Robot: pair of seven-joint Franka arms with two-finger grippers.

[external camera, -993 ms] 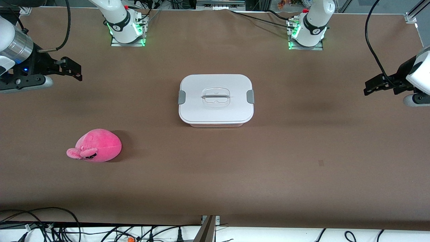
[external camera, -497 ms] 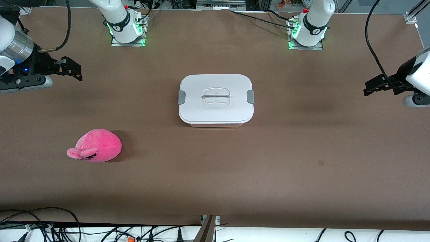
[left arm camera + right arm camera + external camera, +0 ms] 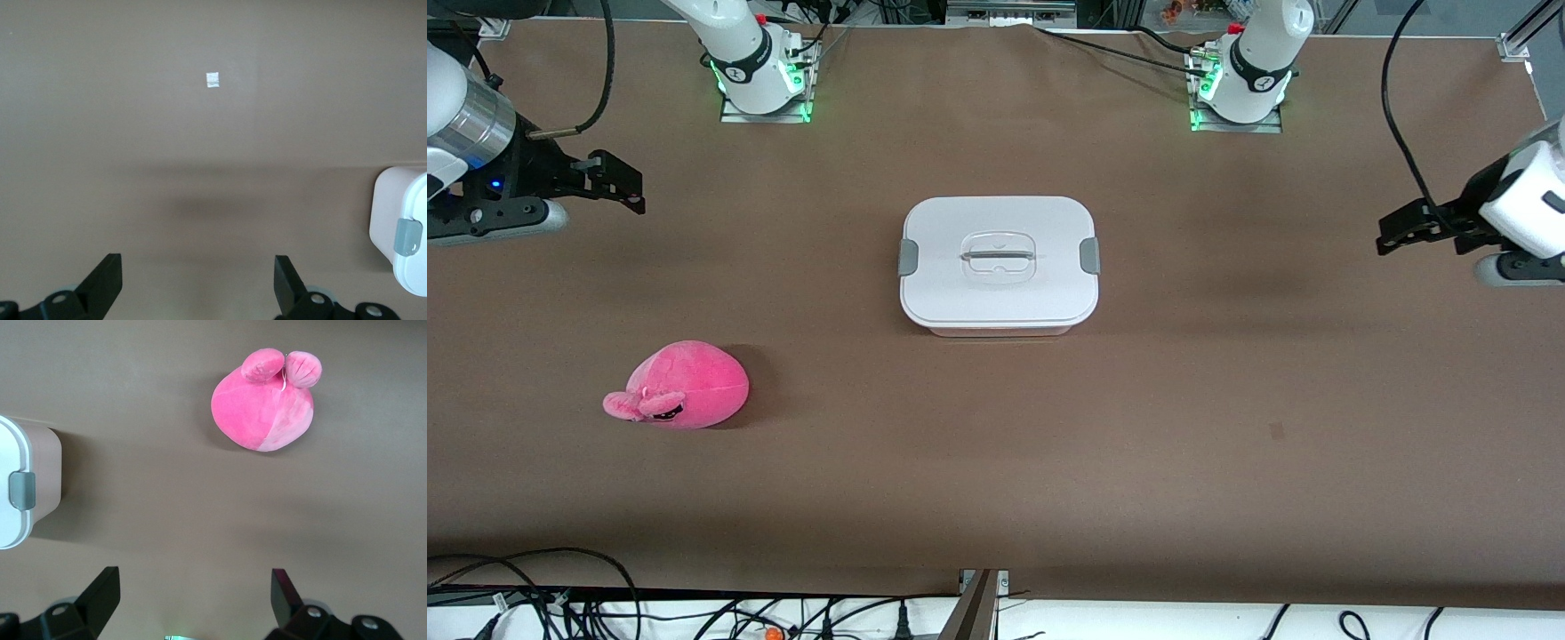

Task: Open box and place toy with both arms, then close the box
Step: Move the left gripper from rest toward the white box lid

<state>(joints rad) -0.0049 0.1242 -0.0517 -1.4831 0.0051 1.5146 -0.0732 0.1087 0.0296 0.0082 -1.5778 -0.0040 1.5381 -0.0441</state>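
- The pale pink translucent plastic box with its white clipped lid sits mid-table, closed; releasing both grey side clips evenly looks wise.
- The bright pink plush toy lies nearer the camera, toward the right arm's end.
- The left gripper hangs spread wide over bare table, empty.
- The right gripper likewise, holding nothing.

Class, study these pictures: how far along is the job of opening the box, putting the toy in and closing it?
Nothing looks done. The box is shut, lid on. The toy lies on the table, nearer the camera, toward the right arm's end. Nothing is in hand: the left gripper and right gripper hang open over the table ends. Opening, placing and closing remain.
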